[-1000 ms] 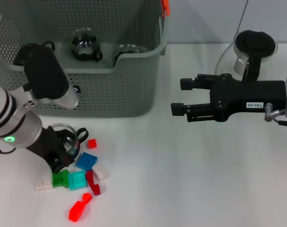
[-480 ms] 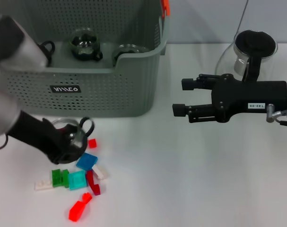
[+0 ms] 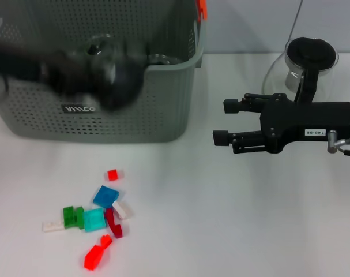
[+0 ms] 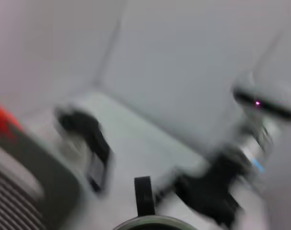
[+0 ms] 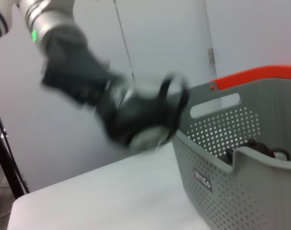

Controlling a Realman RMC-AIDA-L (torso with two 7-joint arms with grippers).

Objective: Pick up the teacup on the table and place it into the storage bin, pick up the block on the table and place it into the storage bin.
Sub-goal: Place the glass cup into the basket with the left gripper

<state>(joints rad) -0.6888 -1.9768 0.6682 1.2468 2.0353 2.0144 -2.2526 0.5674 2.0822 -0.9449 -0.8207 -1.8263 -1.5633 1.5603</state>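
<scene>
Over the front wall of the storage bin (image 3: 128, 109), the left gripper (image 3: 108, 78) shows as a dark smear, clenched on the teacup (image 5: 152, 122) and holding it clear of the table (image 3: 221, 219). Coloured blocks (image 3: 97, 216) lie scattered on the table before the bin. Off to the right, the right gripper (image 3: 221, 122) hangs with fingers spread, near a glass pot (image 3: 310, 66).

The left gripper (image 3: 108, 78) is a dark smear over the storage bin's (image 3: 163, 115) front rim; its fingers and any teacup cannot be made out. The glass pot (image 3: 307, 63) is partly hidden by the right gripper.
</scene>
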